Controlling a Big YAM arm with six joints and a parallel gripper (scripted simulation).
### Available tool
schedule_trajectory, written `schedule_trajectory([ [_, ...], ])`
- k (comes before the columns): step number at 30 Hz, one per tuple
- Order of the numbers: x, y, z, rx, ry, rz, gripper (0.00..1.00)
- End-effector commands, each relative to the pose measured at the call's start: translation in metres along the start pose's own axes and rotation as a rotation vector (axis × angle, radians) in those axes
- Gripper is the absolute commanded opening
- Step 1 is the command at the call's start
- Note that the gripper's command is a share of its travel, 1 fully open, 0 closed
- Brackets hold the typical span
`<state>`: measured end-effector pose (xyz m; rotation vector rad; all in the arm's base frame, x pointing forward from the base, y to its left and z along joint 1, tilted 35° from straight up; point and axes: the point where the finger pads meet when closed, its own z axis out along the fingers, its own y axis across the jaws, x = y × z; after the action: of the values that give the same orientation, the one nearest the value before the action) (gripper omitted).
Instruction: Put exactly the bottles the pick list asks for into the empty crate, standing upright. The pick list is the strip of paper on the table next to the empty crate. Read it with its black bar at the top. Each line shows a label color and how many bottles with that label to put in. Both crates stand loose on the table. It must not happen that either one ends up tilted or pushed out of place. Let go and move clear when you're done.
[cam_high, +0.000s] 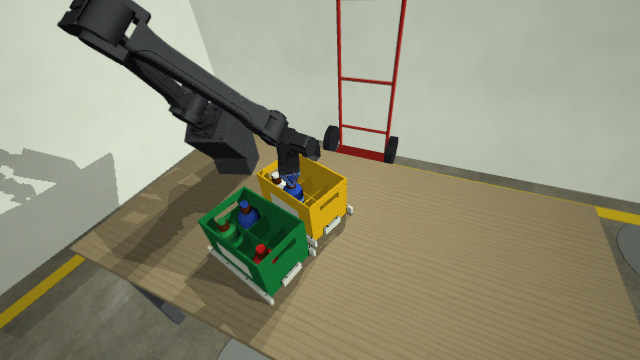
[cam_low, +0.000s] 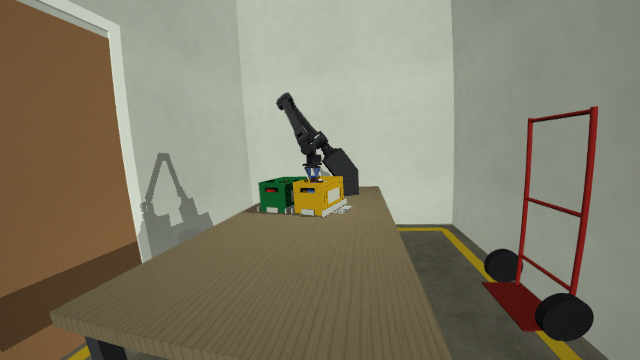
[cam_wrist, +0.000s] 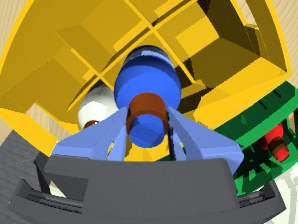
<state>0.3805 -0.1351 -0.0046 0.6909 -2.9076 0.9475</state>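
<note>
My gripper (cam_high: 291, 179) (cam_low: 313, 176) (cam_wrist: 147, 113) is shut on the neck of a blue bottle (cam_high: 295, 193) (cam_wrist: 147, 90), which stands about upright inside the yellow crate (cam_high: 320, 220) (cam_low: 304, 204) (cam_wrist: 30, 60). Whether its base touches the crate floor is hidden. A white bottle (cam_high: 276, 177) (cam_wrist: 96, 107) stands beside it in the same crate. The green crate (cam_high: 270, 280) (cam_low: 271, 201) (cam_wrist: 270, 107) holds a blue bottle (cam_high: 247, 218), a green bottle (cam_high: 227, 231) and a red bottle (cam_high: 260, 253) (cam_wrist: 273, 137). The pick list (cam_low: 344, 209) lies beside the yellow crate, too small to read.
The two crates stand close side by side near the arm's base (cam_high: 225, 145) (cam_low: 342, 172). Dividers split the yellow crate, with open compartments beyond the blue bottle. A red hand truck (cam_high: 367, 80) (cam_low: 554, 207) stands off the table by the wall.
</note>
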Motion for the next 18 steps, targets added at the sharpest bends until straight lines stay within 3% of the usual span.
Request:
schedule_trajectory([
  [1, -0.0059, -0.0052, -0.0029, 0.009, -0.014, 0.006, 0.0],
  [17, -0.0063, -0.0054, -0.0019, 0.009, -0.014, 0.006, 0.0],
  [18, -0.0011, -0.003, 0.0065, 0.002, 0.0, 0.001, 0.0],
])
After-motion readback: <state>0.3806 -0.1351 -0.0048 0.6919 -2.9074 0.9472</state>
